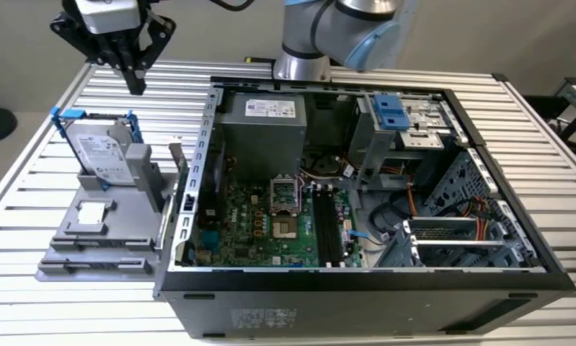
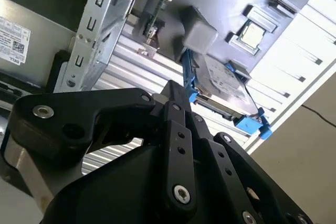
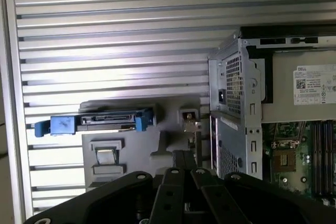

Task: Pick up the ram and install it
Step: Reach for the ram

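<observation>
The pincer (image 1: 135, 88) hangs above the desk (image 1: 37, 303), fingers pressed together with nothing between them. In the exterior view the ram (image 1: 179, 180) lies at about five o'clock from it and lower down. It sits in the grey holder (image 1: 95, 238) just beside the computer case (image 1: 365, 295), and its long axis seems to run along the case's side wall.

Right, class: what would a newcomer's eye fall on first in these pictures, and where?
The open computer case dominates the exterior view, its green motherboard bare inside. At the exterior view's left, a silver hard drive in a blue frame stands upright on a grey holder, with the black gripper hanging above them.
</observation>
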Action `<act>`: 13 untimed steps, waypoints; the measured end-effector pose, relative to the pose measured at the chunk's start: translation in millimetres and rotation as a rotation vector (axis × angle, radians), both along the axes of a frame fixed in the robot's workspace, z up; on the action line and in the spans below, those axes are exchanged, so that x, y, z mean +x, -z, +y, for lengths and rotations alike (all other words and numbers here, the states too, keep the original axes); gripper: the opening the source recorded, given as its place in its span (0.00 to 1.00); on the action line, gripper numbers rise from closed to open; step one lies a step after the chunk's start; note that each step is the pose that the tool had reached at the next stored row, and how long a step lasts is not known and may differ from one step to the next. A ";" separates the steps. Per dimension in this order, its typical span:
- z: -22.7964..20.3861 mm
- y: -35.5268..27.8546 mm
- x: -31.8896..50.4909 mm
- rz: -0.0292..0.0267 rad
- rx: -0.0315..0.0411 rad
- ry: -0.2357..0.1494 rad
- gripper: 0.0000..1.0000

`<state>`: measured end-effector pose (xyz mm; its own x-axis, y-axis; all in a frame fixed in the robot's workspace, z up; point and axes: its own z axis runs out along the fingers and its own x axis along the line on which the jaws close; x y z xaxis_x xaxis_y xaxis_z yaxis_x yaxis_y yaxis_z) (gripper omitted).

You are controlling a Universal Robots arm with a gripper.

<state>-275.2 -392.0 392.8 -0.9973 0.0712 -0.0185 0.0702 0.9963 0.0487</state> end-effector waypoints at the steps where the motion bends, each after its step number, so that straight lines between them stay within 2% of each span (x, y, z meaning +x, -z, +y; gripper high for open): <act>1: 0.1 0.0 -4.5 0.0001 -0.0001 0.000 0.00; 6: 0.8 0.0 -27.5 0.0001 0.0000 0.000 0.00; 13: 1.6 0.0 -55.7 0.0000 0.0000 0.000 0.00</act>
